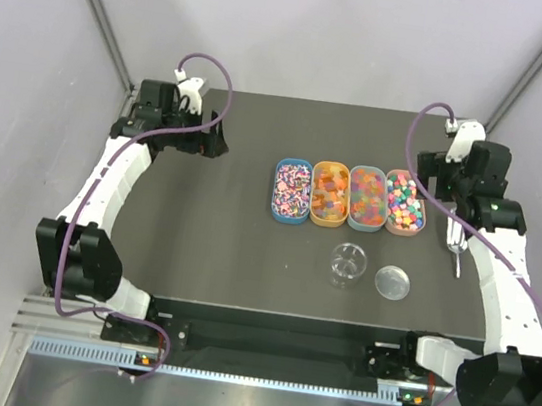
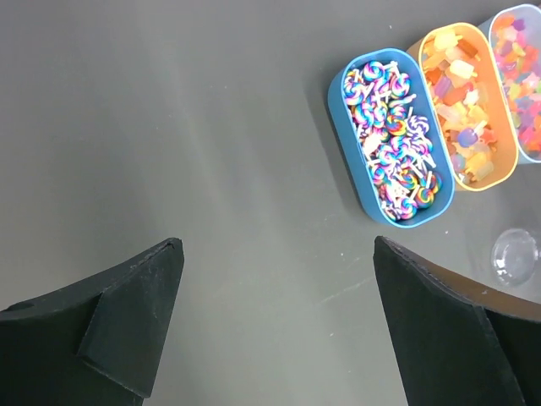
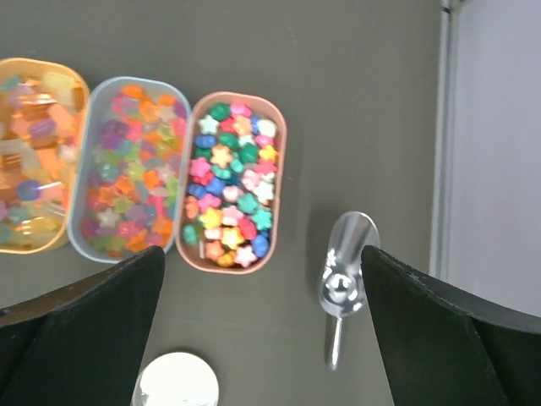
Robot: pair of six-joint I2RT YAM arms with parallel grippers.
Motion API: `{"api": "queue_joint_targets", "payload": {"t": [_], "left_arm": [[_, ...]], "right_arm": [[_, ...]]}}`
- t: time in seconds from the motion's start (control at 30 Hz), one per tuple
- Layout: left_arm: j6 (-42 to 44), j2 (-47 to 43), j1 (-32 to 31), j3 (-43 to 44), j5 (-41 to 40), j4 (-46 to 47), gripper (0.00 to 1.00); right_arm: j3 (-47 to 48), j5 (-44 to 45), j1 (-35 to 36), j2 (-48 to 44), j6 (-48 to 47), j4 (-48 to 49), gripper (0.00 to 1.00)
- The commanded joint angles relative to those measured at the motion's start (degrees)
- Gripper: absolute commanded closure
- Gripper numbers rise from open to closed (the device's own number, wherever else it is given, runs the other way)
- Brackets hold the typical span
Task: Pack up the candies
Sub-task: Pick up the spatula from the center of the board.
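- Candies (image 1: 331, 193) fill four oval trays (image 1: 289, 220) in a row, mid-table.
- Left gripper (image 2: 277, 254): fingers spread wide, nothing between them; candies well apart, ahead and to the right.
- Right gripper (image 3: 263, 254): fingers spread wide, empty; star candies (image 3: 230, 194) in the pink tray (image 3: 283, 169) just ahead of the gap.
- Metal scoop (image 3: 342, 283) lies near one finger.

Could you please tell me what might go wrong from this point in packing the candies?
The scoop lies flat on the table, so a grasp may slip. The trays sit tightly side by side; scooping could mix candies. The jar stands free and small, so pouring may spill.
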Motion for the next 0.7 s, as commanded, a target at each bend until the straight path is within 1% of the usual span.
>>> {"api": "queue_joint_targets", "payload": {"t": [0.0,0.07,0.1,0.13,0.23,0.3,0.33,0.37,0.4,0.43,0.47,0.5,0.53,0.57,0.67], "left_arm": [[3.9,1.5,-0.4,1.7,-1.6,-0.2,0.01],[4.9,2.4,-1.0,2.4,-5.1,-1.3,0.01],[5.9,3.7,-1.3,3.0,-5.9,-1.5,0.01],[6.3,4.0,-1.6,3.2,-6.3,-1.8,0.01],[6.6,6.1,-3.8,5.2,-9.0,-3.7,0.02],[9.7,6.1,-7.2,4.7,-11.0,-3.3,0.02],[11.1,5.9,-8.6,4.6,-13.9,-3.3,0.02],[12.4,6.0,-11.6,4.6,-16.1,-3.5,0.02],[14.8,6.9,-12.8,4.8,-17.9,-4.2,0.03],[15.7,7.5,-15.1,4.9,-21.7,-4.9,0.03],[16.5,8.2,-16.3,5.5,-25.5,-5.6,0.03],[16.7,10.2,-17.6,5.9,-28.7,-7.3,0.06],[17.2,11.1,-18.6,6.1,-31.1,-7.8,0.08],[17.5,11.7,-19.2,6.1,-32.3,-7.8,0.08],[16.0,12.5,-19.9,6.3,-29.9,-7.2,0.09]], "right_arm": [[0.5,5.2,-3.5,-0.2,-0.2,2.2,0.0],[1.5,4.6,-4.6,1.1,-3.1,1.2,0.0],[2.0,2.0,-5.8,1.4,-4.4,1.0,0.0],[2.2,1.6,-6.3,1.8,-5.6,0.8,0.0],[3.4,2.3,-8.4,4.3,-5.9,0.5,0.01],[3.6,1.6,-11.2,6.4,-5.4,0.3,0.02],[3.5,1.2,-12.2,7.4,-5.2,0.1,0.02],[3.5,0.5,-14.7,9.5,-4.8,-0.6,0.04],[3.8,-1.3,-15.9,10.8,-4.5,-1.2,0.05],[4.0,-2.8,-18.0,13.7,-4.5,-2.7,0.1],[4.2,-3.4,-19.0,15.3,-4.5,-3.5,0.13],[4.5,-3.9,-19.8,16.9,-4.4,-4.2,0.16],[4.5,-4.4,-20.6,18.3,-4.4,-4.7,0.17],[4.3,-4.8,-21.4,20.5,-4.6,-4.8,0.18],[3.5,-5.4,-24.0,23.7,-5.5,-4.3,0.21]]}}
